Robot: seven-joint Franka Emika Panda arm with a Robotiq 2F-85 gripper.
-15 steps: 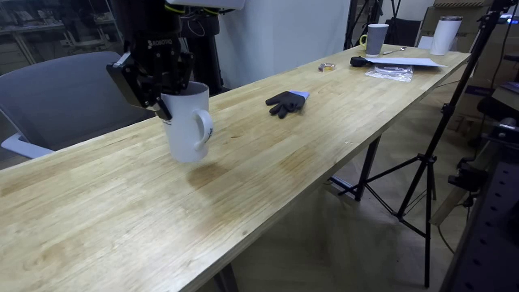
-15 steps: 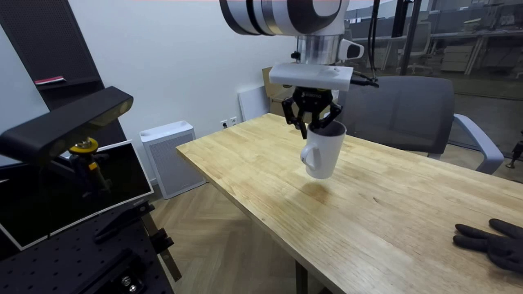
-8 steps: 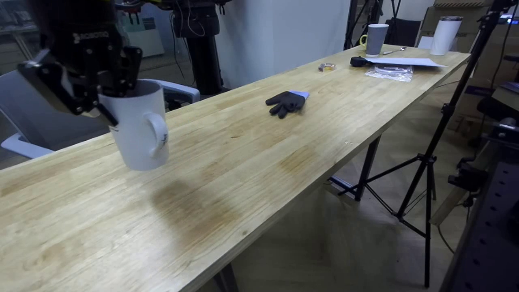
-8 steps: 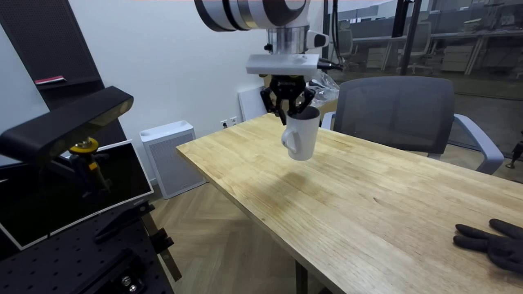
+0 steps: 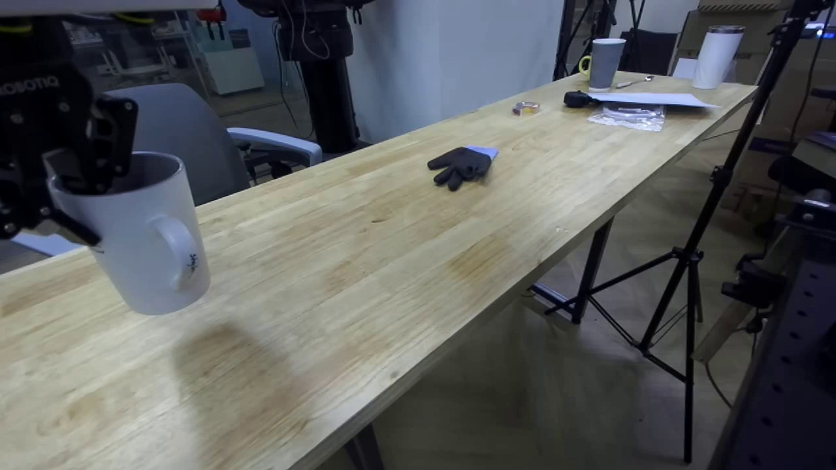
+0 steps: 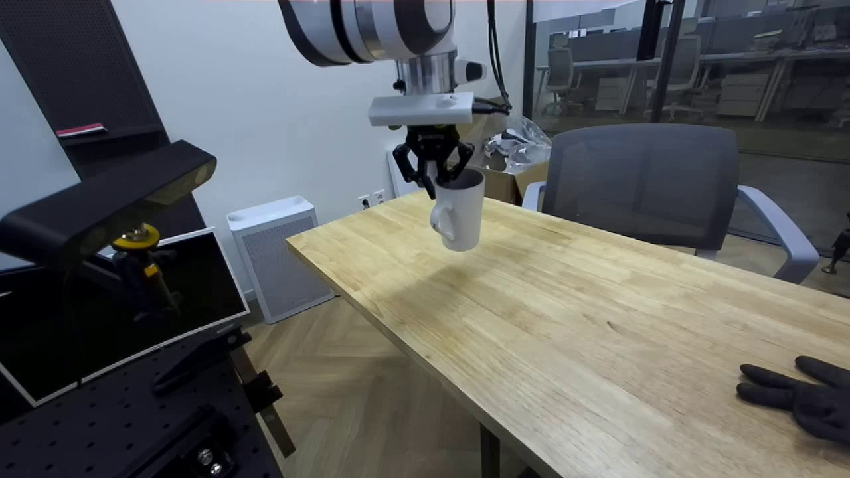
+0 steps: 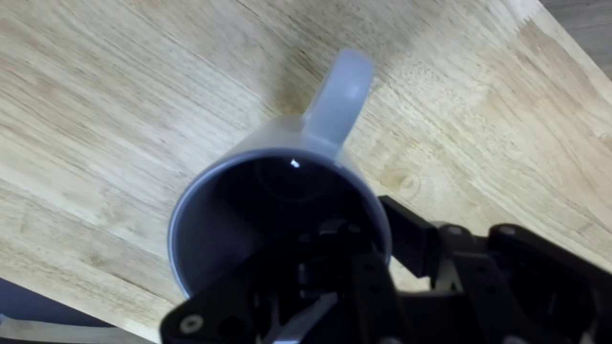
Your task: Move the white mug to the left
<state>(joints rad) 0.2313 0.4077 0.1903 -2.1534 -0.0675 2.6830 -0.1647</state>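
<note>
Likely transport step: black pincer grips tapered white ceramic mug aloft — handle 1 o'clock, wrist view. Next: lower onto pale wooden worktop.

In an exterior view, the camera looks from above along the wooden table, toward the far end with the white tumbler at two o'clock; the white mug is quite near, at nine. In an exterior view facing the white wall, the camera looks down toward the opposite table end, at ten o'clock; here the mug is farther, close to the middle. Both exterior views share the mug, the table, the chair and the glove. The wrist view looks steeply down from very near into the mug, with the handle at one o'clock and the gripper between four and seven.
</note>
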